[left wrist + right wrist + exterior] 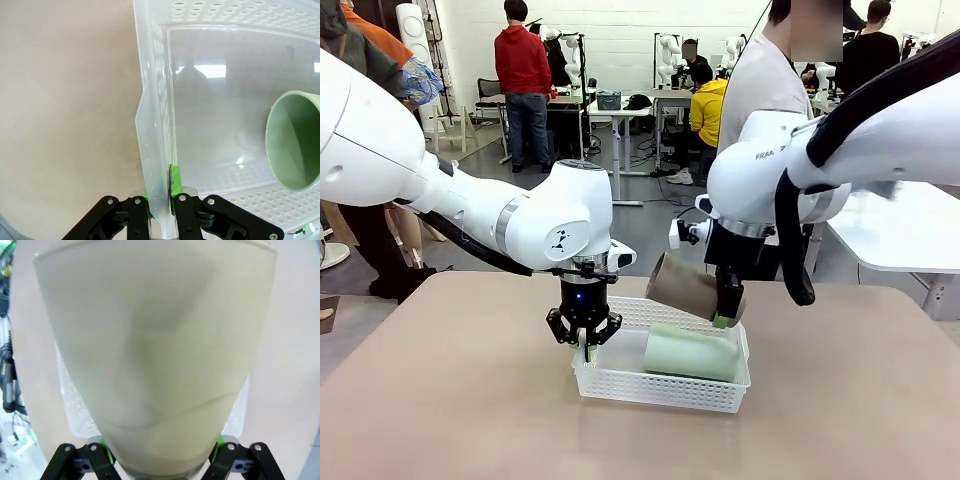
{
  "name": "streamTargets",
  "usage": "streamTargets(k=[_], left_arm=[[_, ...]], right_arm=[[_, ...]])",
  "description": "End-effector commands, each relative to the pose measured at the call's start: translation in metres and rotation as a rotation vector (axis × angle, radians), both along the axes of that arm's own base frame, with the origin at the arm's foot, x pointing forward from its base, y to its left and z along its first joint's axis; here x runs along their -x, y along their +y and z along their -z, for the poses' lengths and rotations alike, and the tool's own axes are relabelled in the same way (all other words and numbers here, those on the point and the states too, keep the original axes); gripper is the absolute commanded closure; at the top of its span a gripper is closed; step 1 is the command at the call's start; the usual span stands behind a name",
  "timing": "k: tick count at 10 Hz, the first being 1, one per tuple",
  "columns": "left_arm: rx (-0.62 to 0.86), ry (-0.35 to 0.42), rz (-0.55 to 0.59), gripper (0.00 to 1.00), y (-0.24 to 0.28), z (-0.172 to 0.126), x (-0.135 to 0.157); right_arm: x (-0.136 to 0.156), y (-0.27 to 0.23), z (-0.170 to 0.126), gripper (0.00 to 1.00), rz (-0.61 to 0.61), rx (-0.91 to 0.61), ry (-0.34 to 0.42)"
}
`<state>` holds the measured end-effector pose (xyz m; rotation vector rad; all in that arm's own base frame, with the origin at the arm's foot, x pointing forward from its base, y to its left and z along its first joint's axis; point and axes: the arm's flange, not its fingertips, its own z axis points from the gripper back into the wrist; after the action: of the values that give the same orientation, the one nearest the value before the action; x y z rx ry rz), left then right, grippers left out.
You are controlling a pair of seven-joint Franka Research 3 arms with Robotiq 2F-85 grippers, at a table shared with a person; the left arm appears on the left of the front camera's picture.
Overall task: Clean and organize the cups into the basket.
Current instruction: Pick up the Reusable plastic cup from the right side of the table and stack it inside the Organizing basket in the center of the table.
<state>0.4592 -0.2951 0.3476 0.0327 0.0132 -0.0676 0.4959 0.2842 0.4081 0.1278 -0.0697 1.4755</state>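
A white lattice basket (620, 378) sits mid-table. A pale mint green cup (692, 352) lies on its side inside, its open mouth (296, 140) showing in the left wrist view. My left gripper (584, 345) is shut on the basket's left wall (155, 165), pinching the rim. My right gripper (725, 312) is shut on a tan-brown cup (685, 286), held tilted on its side in the air above the basket's far right part. In the right wrist view that tan-brown cup (155, 355) fills the space between the fingers, with the basket (75, 410) below it.
The tan table (450, 400) has free room to the left and in front of the basket. A person (770, 90) stands at the far side behind my right arm. Other people and tables are farther back.
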Motion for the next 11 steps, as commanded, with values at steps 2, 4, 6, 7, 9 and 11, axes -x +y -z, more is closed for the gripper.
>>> streamTargets(k=[2, 4, 6, 7, 9, 11], left_arm=[[0.000, -0.002, 0.001, 1.00, 0.001, -0.001, 0.000], [0.000, -0.002, 0.001, 1.00, 0.001, -0.001, 0.000], [0.000, -0.002, 0.001, 1.00, 0.001, -0.001, 0.000], [0.000, -0.002, 0.001, 1.00, 0.001, -0.001, 0.000], [0.000, -0.002, 0.001, 1.00, 0.001, -0.001, 0.000], [0.000, -0.002, 0.001, 1.00, 0.001, -0.001, 0.000]], right_arm=[[-0.031, 0.017, 0.029, 0.24, 0.000, 0.092, 0.018], [-0.048, 0.017, 0.051, 0.24, -0.014, 0.090, 0.032], [-0.056, 0.015, 0.070, 0.24, -0.013, 0.105, 0.053], [-0.058, 0.013, 0.074, 0.24, -0.011, 0.104, 0.059], [-0.057, 0.012, 0.074, 0.04, -0.007, 0.092, 0.066], [-0.054, 0.013, 0.070, 0.00, -0.009, 0.088, 0.063]])
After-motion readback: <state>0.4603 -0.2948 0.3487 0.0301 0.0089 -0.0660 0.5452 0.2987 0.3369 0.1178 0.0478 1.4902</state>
